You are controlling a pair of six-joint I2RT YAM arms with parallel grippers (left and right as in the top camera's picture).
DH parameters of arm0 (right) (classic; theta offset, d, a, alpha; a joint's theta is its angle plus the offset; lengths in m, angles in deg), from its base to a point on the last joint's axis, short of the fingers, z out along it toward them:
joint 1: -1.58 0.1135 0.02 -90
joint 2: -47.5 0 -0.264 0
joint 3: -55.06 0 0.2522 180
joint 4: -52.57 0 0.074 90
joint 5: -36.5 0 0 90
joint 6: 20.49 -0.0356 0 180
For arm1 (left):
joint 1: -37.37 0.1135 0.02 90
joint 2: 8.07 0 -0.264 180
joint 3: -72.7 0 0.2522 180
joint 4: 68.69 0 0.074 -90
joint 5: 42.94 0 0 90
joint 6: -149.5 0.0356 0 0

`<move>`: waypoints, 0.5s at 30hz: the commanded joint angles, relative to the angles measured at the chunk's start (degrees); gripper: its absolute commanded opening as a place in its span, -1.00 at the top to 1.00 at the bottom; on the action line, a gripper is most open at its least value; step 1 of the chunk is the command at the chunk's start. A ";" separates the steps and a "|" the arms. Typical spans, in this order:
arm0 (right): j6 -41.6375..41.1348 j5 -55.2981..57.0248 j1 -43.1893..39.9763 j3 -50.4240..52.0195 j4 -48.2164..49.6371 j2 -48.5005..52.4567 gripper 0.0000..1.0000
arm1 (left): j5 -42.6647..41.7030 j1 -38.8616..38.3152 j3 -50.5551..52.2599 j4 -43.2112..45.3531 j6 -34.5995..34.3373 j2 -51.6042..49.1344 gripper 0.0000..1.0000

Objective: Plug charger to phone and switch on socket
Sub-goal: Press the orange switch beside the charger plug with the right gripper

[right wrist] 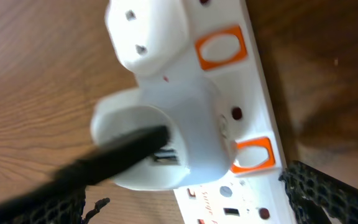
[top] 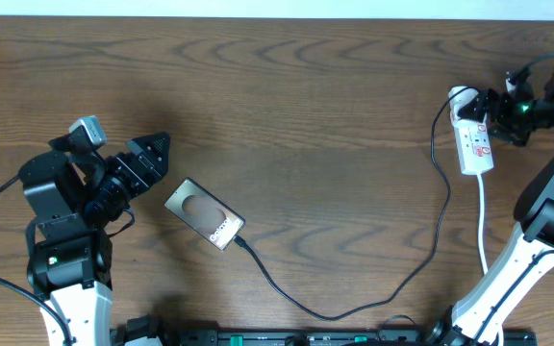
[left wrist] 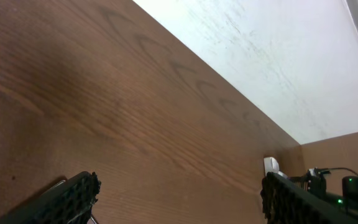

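Observation:
The silver-grey phone [top: 205,215] lies flat on the table, just right of my left gripper [top: 157,159], which is open and empty. In the left wrist view its fingers [left wrist: 73,198] frame bare wood. The charger [top: 445,207], a thin black cable, meets the phone's lower right end, loops along the front and climbs to the white socket [top: 476,144] at the far right. My right gripper [top: 489,113] hovers over the socket's top end, open. In the right wrist view the socket [right wrist: 253,81] shows orange switches [right wrist: 253,154], and a white adapter [right wrist: 160,143] with the black cable [right wrist: 104,165] sits between my fingers [right wrist: 328,193].
The socket's white cord [top: 482,221] runs down toward the table's front edge beside the right arm's base [top: 508,279]. A black bar [top: 335,338] lies along the front edge. A pale wall [left wrist: 278,56] borders the table's far side.

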 commanded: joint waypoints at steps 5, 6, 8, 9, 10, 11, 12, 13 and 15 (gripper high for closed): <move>1.03 -0.79 0.61 -3.74 -1.75 0.66 -0.98 | 0.33 0.33 -0.81 0.07 0.76 -0.04 -0.71; 1.05 -0.79 0.61 -3.74 -2.05 0.66 -0.98 | 0.33 0.33 -0.81 0.07 0.76 -0.04 -0.71; 1.05 -0.94 0.61 -3.74 -2.60 0.66 -0.98 | 0.33 0.33 -0.81 0.07 0.76 -0.04 -0.71; 1.05 -1.22 0.61 -3.74 -2.75 0.66 -0.99 | 0.33 0.33 -0.81 0.07 0.76 -0.04 -0.72; 1.07 -1.73 0.61 -3.74 -2.91 0.66 -0.99 | 0.33 0.33 -0.81 0.07 0.76 -0.04 -0.72; 1.07 -2.82 0.61 -3.72 -3.06 0.66 -0.99 | 0.33 0.33 -0.79 0.07 0.76 -0.04 -0.71; 1.07 -3.52 0.61 -3.72 -3.15 0.66 -0.99 | 0.33 0.33 -0.79 0.07 0.76 -0.04 -0.72; 1.07 -4.42 0.63 -3.67 -3.15 0.66 -0.98 | 0.33 0.33 -0.79 0.07 0.76 -0.04 -0.72; 1.05 -5.38 0.76 -3.67 -3.15 0.66 -0.98 | 0.33 0.33 -0.79 0.07 0.76 -0.04 -0.72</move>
